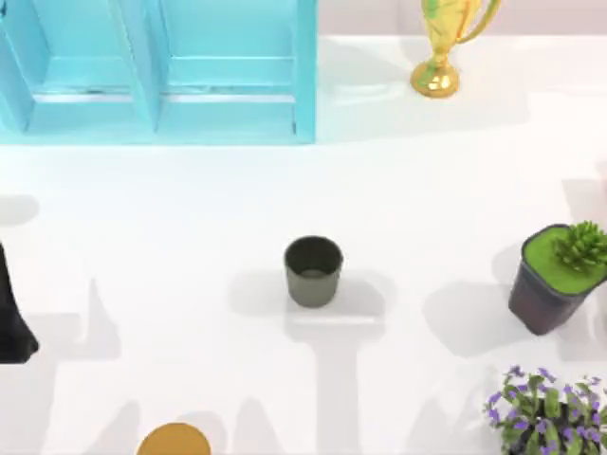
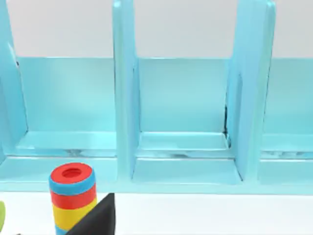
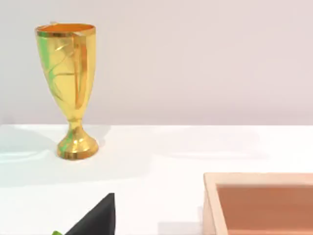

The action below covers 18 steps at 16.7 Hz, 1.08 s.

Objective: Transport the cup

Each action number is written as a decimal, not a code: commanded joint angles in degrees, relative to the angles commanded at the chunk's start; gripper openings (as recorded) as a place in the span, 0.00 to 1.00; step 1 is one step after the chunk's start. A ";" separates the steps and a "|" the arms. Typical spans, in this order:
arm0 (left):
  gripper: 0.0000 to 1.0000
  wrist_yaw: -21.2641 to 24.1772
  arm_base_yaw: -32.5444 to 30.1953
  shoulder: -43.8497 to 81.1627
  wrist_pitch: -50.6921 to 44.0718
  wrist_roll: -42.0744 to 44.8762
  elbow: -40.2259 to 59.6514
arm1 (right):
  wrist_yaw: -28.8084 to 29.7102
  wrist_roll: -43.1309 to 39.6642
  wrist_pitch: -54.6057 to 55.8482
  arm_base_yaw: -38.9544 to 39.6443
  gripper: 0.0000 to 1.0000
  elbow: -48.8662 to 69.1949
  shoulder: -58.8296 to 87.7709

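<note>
You had a white worktop (image 1: 190, 209) under bright light, with soft grey shadows lying across it. A pale blue shelf (image 1: 161, 76) with upright dividers stood along the far edge on the left. Behind it, in both wrist views, rose a plain pale wall (image 3: 195, 58).

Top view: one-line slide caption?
Olive-grey cup upright mid-table, untouched; blue shelf behind, gold trophy, potted succulent at right.
</note>
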 joint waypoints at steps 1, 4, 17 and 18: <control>1.00 0.00 0.00 0.00 0.00 0.00 0.00 | 0.00 0.00 0.00 0.00 1.00 0.00 0.00; 1.00 -0.01 -0.49 1.54 -1.01 -0.47 1.56 | 0.00 0.00 0.00 0.00 1.00 0.00 0.00; 1.00 -0.17 -16.82 53.56 -35.06 -16.70 52.79 | 0.00 0.00 0.00 0.00 1.00 0.00 0.00; 1.00 -0.16 -18.60 59.20 -38.76 -18.49 58.30 | 0.00 0.00 0.00 0.00 1.00 0.00 0.00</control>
